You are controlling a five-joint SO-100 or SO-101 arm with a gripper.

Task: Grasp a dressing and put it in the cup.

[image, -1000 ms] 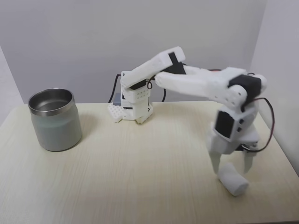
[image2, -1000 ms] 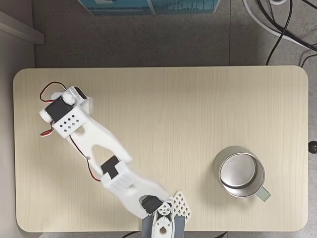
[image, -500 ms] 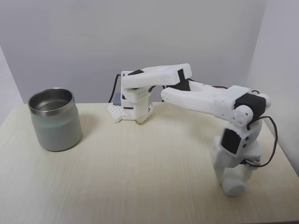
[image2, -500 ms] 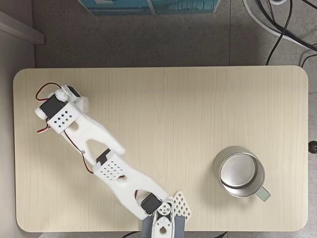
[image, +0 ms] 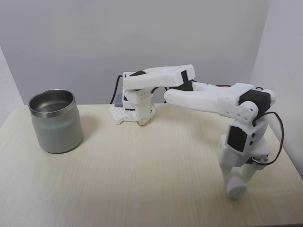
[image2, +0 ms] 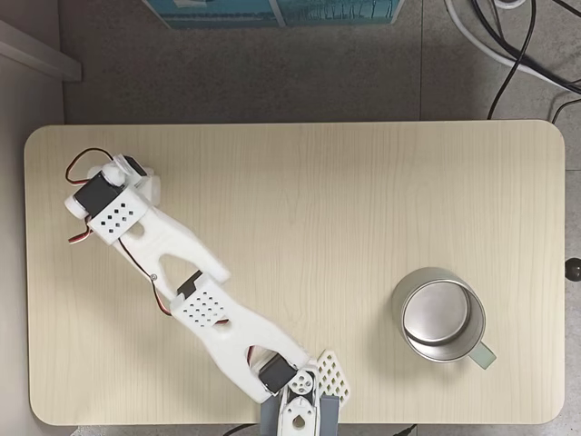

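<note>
The dressing, a small white soft roll, sits low over the table near its front right corner in a fixed view, its round end facing the camera. My white gripper points straight down, shut on the dressing with a finger on either side. From above, the wrist hides the fingers, and a white bit of the dressing peeks out beside it. The steel cup stands upright at the far left of the table. In the view from above the cup is at the lower right and looks empty.
The pale wooden table lies bare between gripper and cup. The arm's base is at the table's back edge. Seen from above, the table edge is close to the wrist, cables lie on the floor, and a pale tab juts beside the cup.
The gripper dropped over the lying roll and its fingers closed on it. The arm stretched lower and outward; the roll now shows its round end instead of its side.
</note>
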